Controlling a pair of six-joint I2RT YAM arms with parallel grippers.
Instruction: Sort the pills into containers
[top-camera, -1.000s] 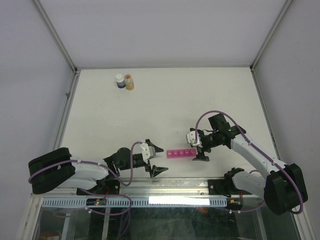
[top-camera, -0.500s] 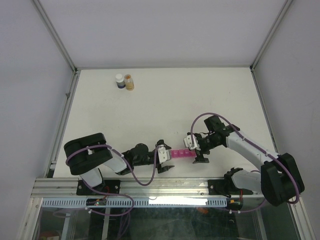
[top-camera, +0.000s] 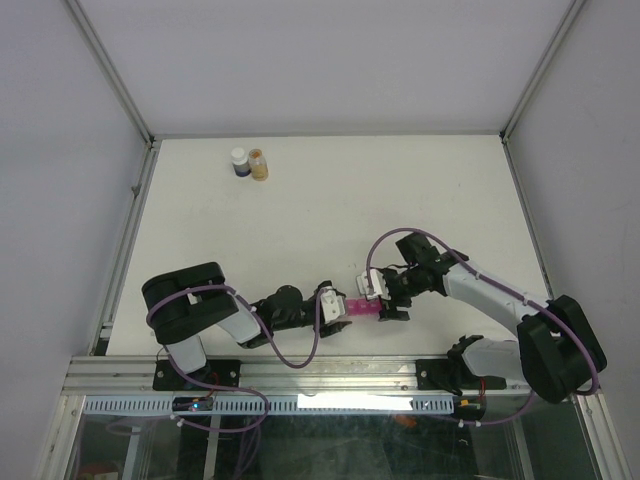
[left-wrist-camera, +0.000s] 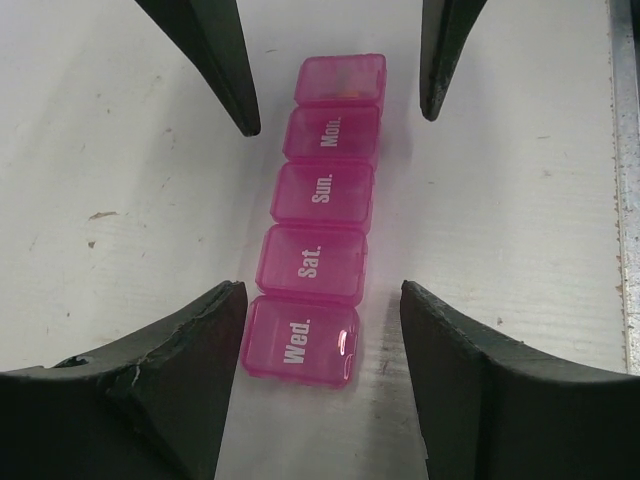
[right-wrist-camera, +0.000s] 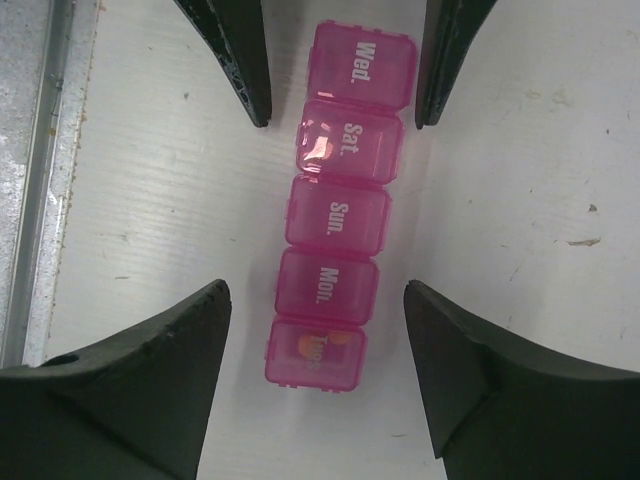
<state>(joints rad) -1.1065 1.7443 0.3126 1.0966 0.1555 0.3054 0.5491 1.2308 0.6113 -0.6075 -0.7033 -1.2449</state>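
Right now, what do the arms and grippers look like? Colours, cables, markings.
Left arm and right arm: white link shells, black joints and bases. A purple cable loops along each to the wrist. Left gripper and right gripper: white wrist block, two matte black wedge fingers tapering to tips, slightly scuffed. No readable markings.
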